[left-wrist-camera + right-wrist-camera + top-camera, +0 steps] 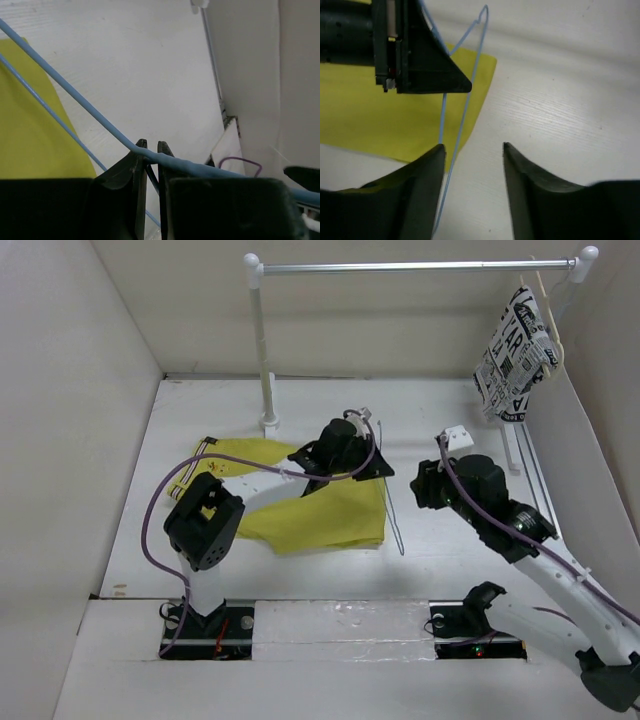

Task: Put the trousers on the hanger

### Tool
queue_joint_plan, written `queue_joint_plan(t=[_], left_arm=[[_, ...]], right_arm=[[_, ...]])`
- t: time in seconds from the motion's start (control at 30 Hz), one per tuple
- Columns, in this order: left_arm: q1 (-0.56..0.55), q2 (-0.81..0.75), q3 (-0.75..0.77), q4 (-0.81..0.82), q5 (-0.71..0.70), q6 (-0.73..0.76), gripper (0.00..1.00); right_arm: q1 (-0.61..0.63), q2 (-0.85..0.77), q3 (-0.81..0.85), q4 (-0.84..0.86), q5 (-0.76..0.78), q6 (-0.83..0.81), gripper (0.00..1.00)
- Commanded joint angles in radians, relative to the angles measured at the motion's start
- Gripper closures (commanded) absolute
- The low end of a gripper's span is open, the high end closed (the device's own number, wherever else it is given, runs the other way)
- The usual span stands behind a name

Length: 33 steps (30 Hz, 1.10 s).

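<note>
One white bench [420,405] carries everything, walled in on three sides. Toward 12 o'clock stands a white clothes rail [410,267], and a black-and-white printed cloth [515,355] hangs from its 2 o'clock end. The trousers [320,515], mustard yellow, lie flat on the bench, spreading from the centre toward 9 o'clock, with striped trim [203,448] at their 10 o'clock corner. The left arm [260,485] reaches across them from 7 o'clock. Its left fingers [150,147] are closed tight on the hanger [393,523], pinching the thin light-blue wire between their tips. The right fingers [472,150] stand apart over the bench, gripping nothing, with the wire passing just beside one tip. The hanger runs along the trousers' 3 o'clock edge, partly over the yellow fabric and partly over bare bench. The trousers are not yet on it.
</note>
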Motion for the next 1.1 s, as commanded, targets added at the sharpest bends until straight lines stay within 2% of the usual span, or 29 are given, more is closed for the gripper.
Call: queue_joint_plan(t=[0.0, 0.03, 0.07, 0.13, 0.2, 0.33, 0.43, 0.63, 0.77, 0.93, 1.07], left_arm=[[0.011, -0.066, -0.126, 0.334, 0.121, -0.088, 1.00], [0.011, -0.068, -0.152, 0.376, 0.139, -0.103, 1.00], [0.011, -0.077, -0.174, 0.432, 0.149, -0.100, 1.00], [0.011, -0.075, -0.218, 0.459, 0.155, -0.065, 1.00], [0.011, -0.058, -0.257, 0.535, 0.189, -0.048, 1.00], [0.011, -0.017, -0.333, 0.629, 0.213, -0.063, 1.00], [0.011, -0.002, -0.379, 0.787, 0.270, -0.128, 1.00], [-0.020, -0.025, -0.333, 0.732, 0.265, -0.041, 1.00], [-0.009, 0.004, -0.360, 0.700, 0.273, 0.010, 1.00], [0.006, 0.017, -0.383, 0.588, 0.209, 0.090, 1.00], [0.006, 0.043, -0.402, 0.577, 0.175, 0.099, 1.00]], right_arm=[[-0.099, -0.014, -0.081, 0.117, -0.241, -0.051, 0.49], [-0.119, -0.016, -0.095, 0.137, -0.283, -0.051, 0.73], [-0.137, -0.016, -0.110, 0.178, -0.312, -0.051, 0.86], [-0.183, -0.005, -0.156, 0.227, -0.380, -0.048, 0.97], [-0.206, 0.029, -0.176, 0.295, -0.436, -0.046, 1.00], [-0.229, 0.101, -0.204, 0.353, -0.466, -0.051, 1.00], [-0.240, 0.183, -0.193, 0.389, -0.512, -0.055, 0.97], [-0.267, 0.147, -0.172, 0.386, -0.463, -0.063, 0.96], [-0.292, 0.188, -0.202, 0.390, -0.564, -0.075, 0.93], [-0.272, 0.269, -0.293, 0.512, -0.583, -0.014, 0.84], [-0.260, 0.375, -0.313, 0.648, -0.619, 0.011, 0.83]])
